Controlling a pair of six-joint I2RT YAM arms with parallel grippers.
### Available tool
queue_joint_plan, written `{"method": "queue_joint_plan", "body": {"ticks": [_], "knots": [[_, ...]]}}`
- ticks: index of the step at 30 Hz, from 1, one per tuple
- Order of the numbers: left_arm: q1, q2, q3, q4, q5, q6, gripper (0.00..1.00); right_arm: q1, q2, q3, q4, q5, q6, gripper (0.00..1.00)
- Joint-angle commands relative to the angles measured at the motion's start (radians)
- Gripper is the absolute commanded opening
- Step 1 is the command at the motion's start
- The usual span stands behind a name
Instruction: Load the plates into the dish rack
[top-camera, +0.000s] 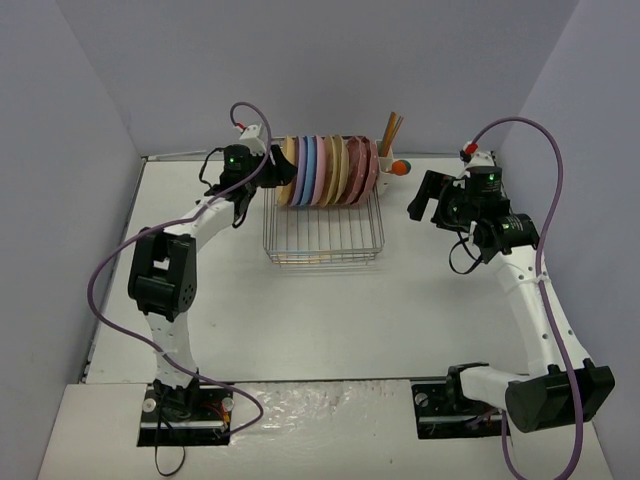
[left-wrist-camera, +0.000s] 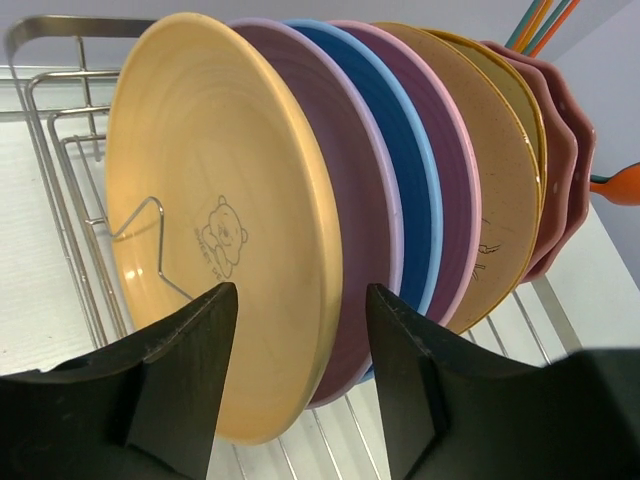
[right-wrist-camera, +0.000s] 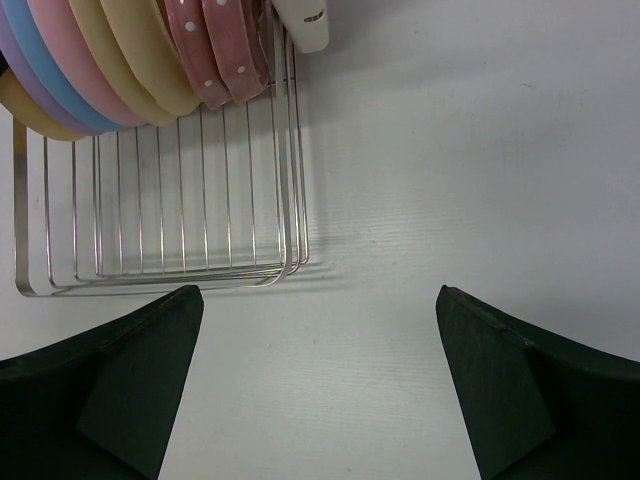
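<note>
Left wrist: straddling yellow plate with left claw parted (right claw gaping too, idle); needing straight retreat, avoiding tipping it in rack.

No wording can be read outright. The orange-yellow plate bears a small line-drawn bear with a short line of lettering beside it, too fine to make out, possibly a brand name
</note>
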Motion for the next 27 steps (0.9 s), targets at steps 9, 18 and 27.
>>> {"method": "queue_joint_plan", "body": {"ticks": [9, 18, 27], "knots": [[-0.003, -0.444, -0.056, -0.212, -0.217, 0.207, 0.91, -0.007, -0.079, 0.061, 0.064, 0.096, -0.084, 1.0], [0.003, -0.862, -0.245, -0.547, -0.468, 0.388, 0.97, -0.004, -0.221, 0.007, 0.139, 0.238, -0.162, 1.0], [0.005, -1.245, -0.383, -0.868, -0.757, 0.372, 0.97, 0.015, -0.356, -0.109, 0.218, 0.331, -0.218, 1.0]]}}
